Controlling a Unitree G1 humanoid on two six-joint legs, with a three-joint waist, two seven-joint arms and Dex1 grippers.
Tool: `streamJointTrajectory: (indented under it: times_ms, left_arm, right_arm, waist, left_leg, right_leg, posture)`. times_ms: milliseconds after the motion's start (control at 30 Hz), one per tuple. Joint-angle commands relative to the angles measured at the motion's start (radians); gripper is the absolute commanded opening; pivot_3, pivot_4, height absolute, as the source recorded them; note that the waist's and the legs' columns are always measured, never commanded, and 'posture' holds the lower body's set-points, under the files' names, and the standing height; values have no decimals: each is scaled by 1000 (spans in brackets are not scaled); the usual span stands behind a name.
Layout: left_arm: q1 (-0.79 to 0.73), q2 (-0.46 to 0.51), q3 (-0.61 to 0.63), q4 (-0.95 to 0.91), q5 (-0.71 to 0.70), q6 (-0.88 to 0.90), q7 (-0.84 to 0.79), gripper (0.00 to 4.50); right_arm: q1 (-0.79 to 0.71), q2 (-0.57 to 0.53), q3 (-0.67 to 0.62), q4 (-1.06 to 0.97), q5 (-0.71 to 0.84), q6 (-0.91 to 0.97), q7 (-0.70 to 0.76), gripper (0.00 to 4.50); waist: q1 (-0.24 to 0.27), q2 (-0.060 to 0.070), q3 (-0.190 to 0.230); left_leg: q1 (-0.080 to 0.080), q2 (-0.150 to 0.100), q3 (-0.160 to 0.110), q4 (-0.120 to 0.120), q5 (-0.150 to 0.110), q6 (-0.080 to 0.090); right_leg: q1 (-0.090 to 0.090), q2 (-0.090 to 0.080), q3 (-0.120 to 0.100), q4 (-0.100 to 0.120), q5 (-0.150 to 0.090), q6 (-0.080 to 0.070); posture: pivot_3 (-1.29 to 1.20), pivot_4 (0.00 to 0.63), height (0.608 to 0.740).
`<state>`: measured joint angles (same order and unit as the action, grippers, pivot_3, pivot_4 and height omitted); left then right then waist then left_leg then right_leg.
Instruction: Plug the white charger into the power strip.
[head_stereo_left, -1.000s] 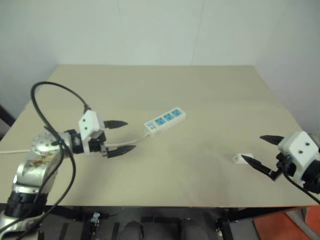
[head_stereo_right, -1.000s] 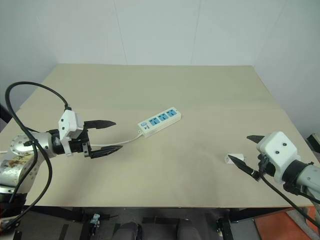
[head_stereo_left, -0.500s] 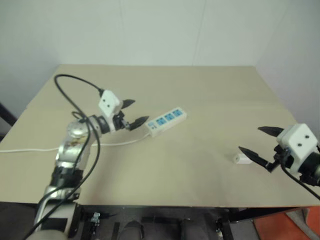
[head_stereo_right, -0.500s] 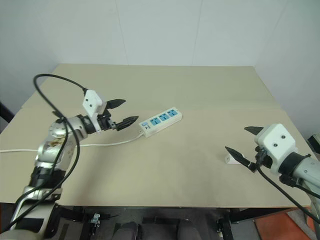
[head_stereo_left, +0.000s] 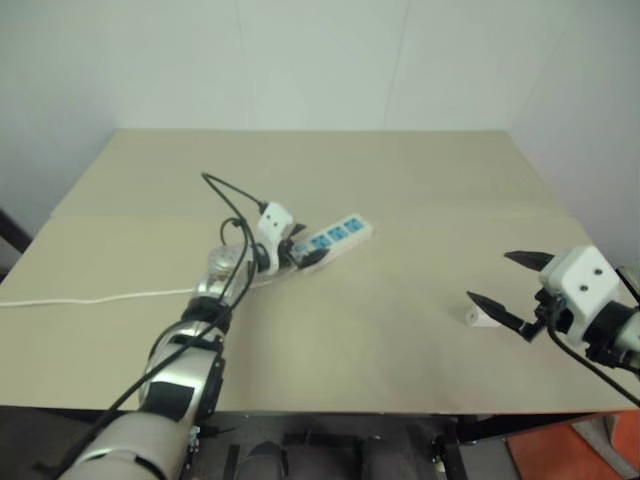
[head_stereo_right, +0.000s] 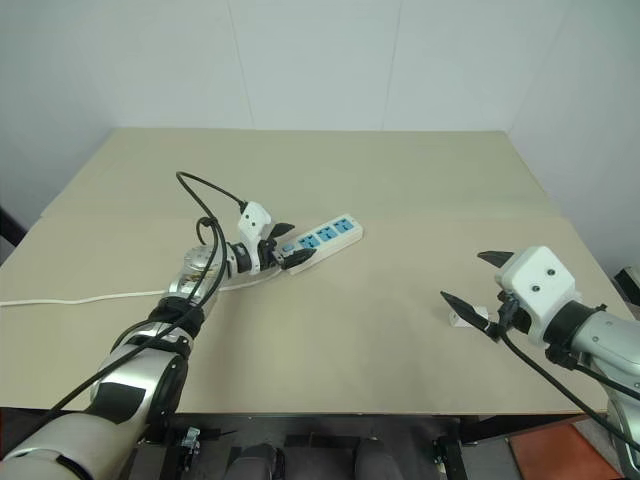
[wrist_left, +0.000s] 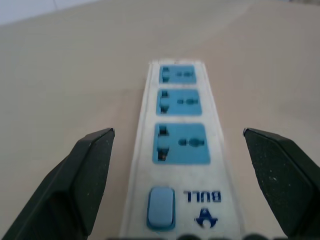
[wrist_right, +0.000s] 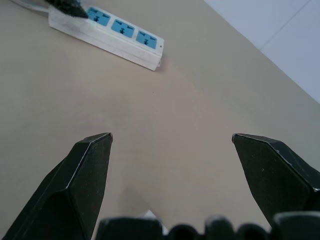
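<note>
Two end effectors spread wide over a tan desk, neither holding anything.

On the desk (head_stereo_left: 420, 180) the power strip (head_stereo_left: 335, 236) lies slantwise near the middle, its thin white cord (head_stereo_left: 100, 297) trailing off toward the robot's left edge. The left end effector (head_stereo_left: 303, 245) sits at the strip's switch end, black fingers (wrist_left: 75, 185) standing apart on either side of the bar, with three blue sockets and the switch showing between them; whether they touch it is hard to tell. The white charger (head_stereo_left: 484, 317) rests near the desk's right front, well apart from the strip. The right end effector (head_stereo_left: 510, 280) hangs just beside the charger, fingers parted, one tip close over it.
</note>
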<state>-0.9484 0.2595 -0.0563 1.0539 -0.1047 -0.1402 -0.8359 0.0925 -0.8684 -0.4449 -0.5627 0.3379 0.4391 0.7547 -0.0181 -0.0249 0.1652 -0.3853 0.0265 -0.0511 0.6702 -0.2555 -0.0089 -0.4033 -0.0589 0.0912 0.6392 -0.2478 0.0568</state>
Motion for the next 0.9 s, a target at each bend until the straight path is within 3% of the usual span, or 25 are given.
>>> streamJointTrajectory:
  times_ms: [33, 400, 567, 767, 900]
  left_arm:
    - [-32, 0, 4, 70, 36, -73, 9, 4488]
    - [-32, -2, 20, 177, 88, -103, 38, 4488]
    - [-21, -15, 19, 197, 103, -90, 15, 3382]
    - [21, -23, 14, 140, 101, -119, -112, 3306]
    - [137, 9, -18, -76, 62, -141, -313, 3306]
  right_arm:
    - [-2, 8, -26, -44, 5, -9, -15, 4500]
    - [0, 16, -28, -64, 5, 4, -23, 4500]
    - [8, 15, -40, -75, 7, 10, -27, 4500]
    - [29, 19, -52, -92, 6, 17, -34, 4500]
    - [49, 24, -60, -109, 6, 24, -39, 4500]
  waist:
    - [1, 0, 0]
    - [3, 0, 0]
    - [3, 0, 0]
    - [3, 0, -1]
    - [3, 2, -1]
  left_leg:
    - [0, 0, 0, 0, 0, 0]
    - [0, 0, 0, 0, 0, 0]
    - [2, -1, 0, 0, 0, 0]
    - [2, -1, 0, 0, 0, 0]
    - [2, -1, 0, 0, 0, 0]
  right_leg:
    - [0, 0, 0, 0, 0, 0]
    - [0, 0, 0, 1, 0, 0]
    - [1, 0, 0, 2, 0, 0]
    - [1, 0, 0, 2, 0, 0]
    - [1, 0, 0, 2, 0, 1]
  posture:
    - [0, 150, 740]
    - [0, 150, 740]
    - [0, 150, 740]
    - [0, 150, 740]
    - [0, 150, 740]
